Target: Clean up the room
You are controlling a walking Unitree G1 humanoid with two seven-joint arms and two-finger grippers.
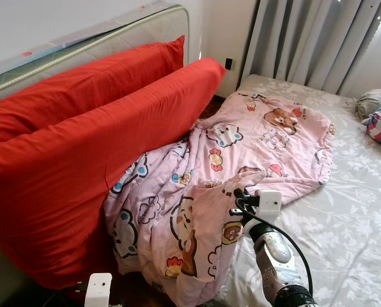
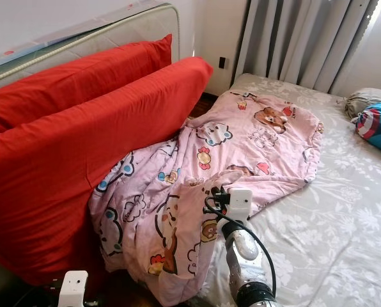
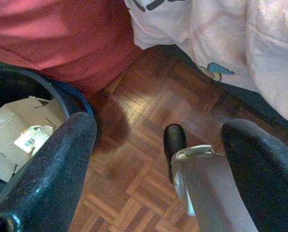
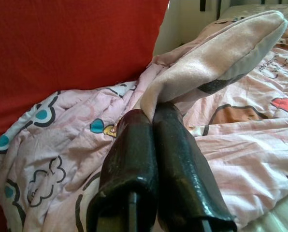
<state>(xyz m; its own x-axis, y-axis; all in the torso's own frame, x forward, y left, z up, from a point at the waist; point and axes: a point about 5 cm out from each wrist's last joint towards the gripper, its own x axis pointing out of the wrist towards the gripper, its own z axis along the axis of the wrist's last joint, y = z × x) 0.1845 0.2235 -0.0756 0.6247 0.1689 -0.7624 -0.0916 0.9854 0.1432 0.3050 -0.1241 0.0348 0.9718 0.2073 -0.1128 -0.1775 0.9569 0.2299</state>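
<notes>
Tidying is barely underway: at lower centre the right gripper [image 4: 151,113] is pinching a fold of the pink blanket [image 1: 241,160], which is lying rumpled across the bed [image 1: 357,211] beside red pillows [image 1: 82,147]. The left gripper [image 3: 158,145] is hanging open.

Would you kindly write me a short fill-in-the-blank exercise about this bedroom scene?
1. The right pincer is shut on a fold of the ____ cartoon blanket.
2. Two large ____ pillows lean beside the bed.
3. The left pincer hangs above a ____ parquet floor.

Missing words: pink; red; wooden
</notes>
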